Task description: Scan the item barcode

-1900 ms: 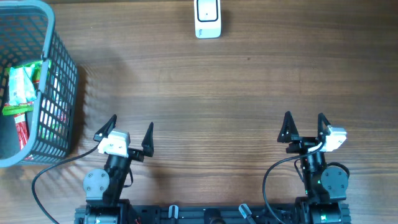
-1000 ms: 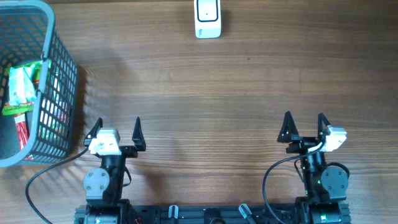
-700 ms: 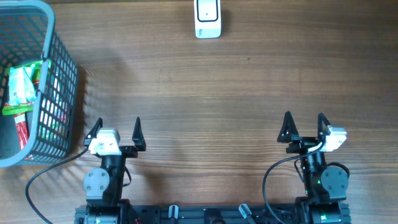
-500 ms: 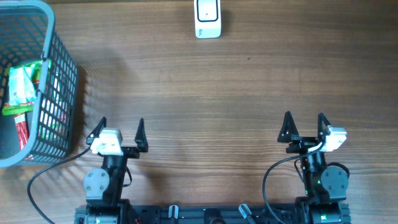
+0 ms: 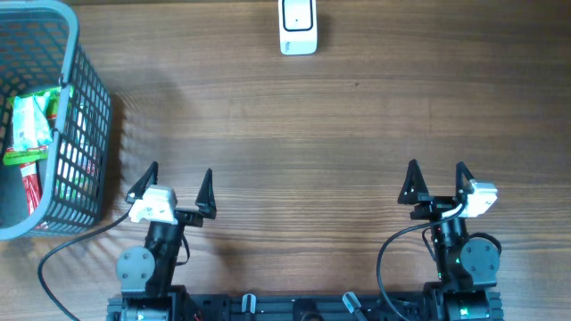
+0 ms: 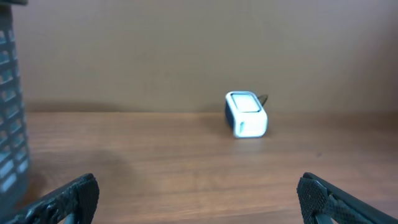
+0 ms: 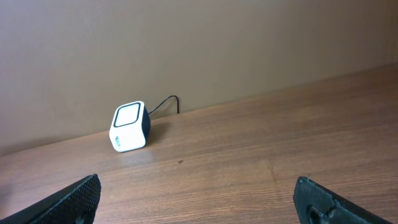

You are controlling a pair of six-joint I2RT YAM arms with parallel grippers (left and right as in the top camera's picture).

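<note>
A green, white and red packet, the item (image 5: pixel 28 134), lies inside the grey mesh basket (image 5: pixel 89 116) at the far left of the overhead view; its barcode does not show. The white barcode scanner (image 5: pixel 298 26) stands at the table's far edge, and it shows in the left wrist view (image 6: pixel 246 114) and the right wrist view (image 7: pixel 130 127). My left gripper (image 5: pixel 180 181) is open near the front edge, just right of the basket, with nothing between its fingers (image 6: pixel 74 198). My right gripper (image 5: pixel 436 178) is open at the front right, also empty.
The basket wall (image 6: pixel 11 124) fills the left edge of the left wrist view. A thin black cable (image 7: pixel 163 103) runs from the scanner to the back wall. Bare wooden table (image 5: pixel 312 134) lies between the grippers and the scanner.
My left gripper has swung back a little to the right and slightly forward after turning left earlier. The right arm, the scanner and the basket have not moved.
</note>
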